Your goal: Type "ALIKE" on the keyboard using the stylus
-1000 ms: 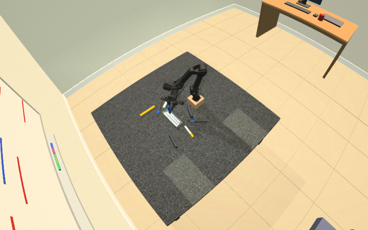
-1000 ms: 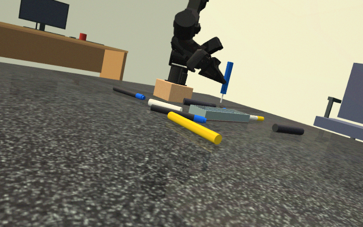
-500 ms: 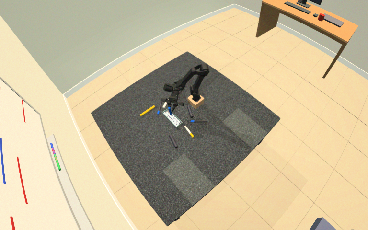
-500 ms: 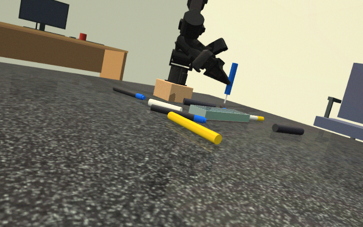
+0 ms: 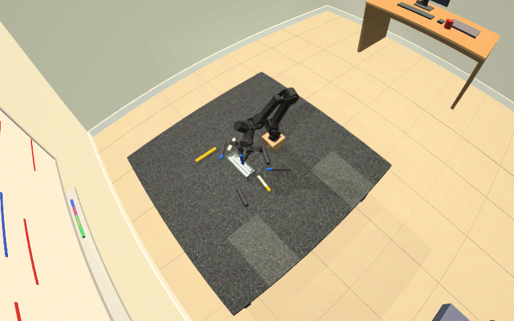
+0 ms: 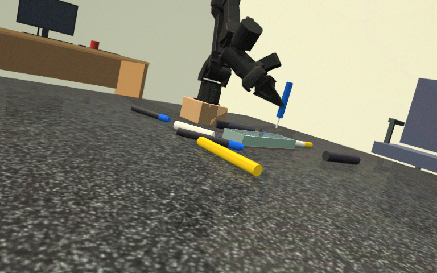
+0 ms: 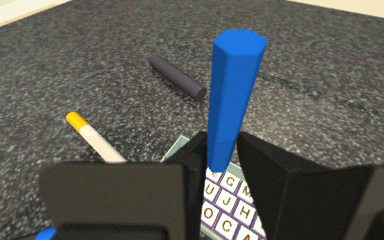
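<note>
The blue stylus [image 5: 241, 158] [image 6: 285, 98] [image 7: 233, 90] is held between the fingertips of my gripper [image 6: 282, 104] [image 7: 221, 138], which is shut on it. The stylus stands nearly upright with a slight lean, its thin pale tip pointing down. The keyboard [image 5: 246, 169] [image 6: 268, 141] is a shallow green-edged case with white letter keys. In the exterior view, the tip is a little above the case. The wrist view shows keys G, M, U, J, H, O, C and A. The handle's lower end appears just left of G; the key there is partly hidden. The fingers hide much of the keyboard.
Around the keyboard lie a yellow rod [image 5: 205, 154] [image 6: 227, 154], a white rod [image 6: 193, 128], a yellow-ended white marker [image 5: 264, 182] [image 7: 97, 140], a dark rod [image 5: 241, 196] [image 6: 341, 157] [image 7: 177, 77], another dark rod [image 5: 266, 156] and blue-capped dark markers [image 5: 280, 169] [image 6: 148, 113].
</note>
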Action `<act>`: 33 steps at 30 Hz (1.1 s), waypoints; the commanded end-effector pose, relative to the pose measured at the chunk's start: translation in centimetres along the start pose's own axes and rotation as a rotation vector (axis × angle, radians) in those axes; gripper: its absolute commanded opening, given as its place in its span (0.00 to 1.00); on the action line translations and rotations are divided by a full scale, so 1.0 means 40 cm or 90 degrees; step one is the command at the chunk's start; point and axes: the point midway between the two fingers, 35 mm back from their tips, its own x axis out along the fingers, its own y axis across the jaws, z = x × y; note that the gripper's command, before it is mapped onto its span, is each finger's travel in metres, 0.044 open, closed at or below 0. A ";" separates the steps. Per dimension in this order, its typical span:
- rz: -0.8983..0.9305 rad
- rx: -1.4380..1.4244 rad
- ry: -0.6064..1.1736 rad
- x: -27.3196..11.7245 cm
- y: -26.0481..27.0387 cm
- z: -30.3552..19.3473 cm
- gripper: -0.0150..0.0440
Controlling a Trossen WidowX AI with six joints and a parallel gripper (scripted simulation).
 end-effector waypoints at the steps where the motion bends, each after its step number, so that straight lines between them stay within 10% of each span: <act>1: -0.002 0.007 -0.002 0.011 0.031 0.004 0.25; 33: -0.003 0.018 -0.027 0.051 0.086 -0.015 0.25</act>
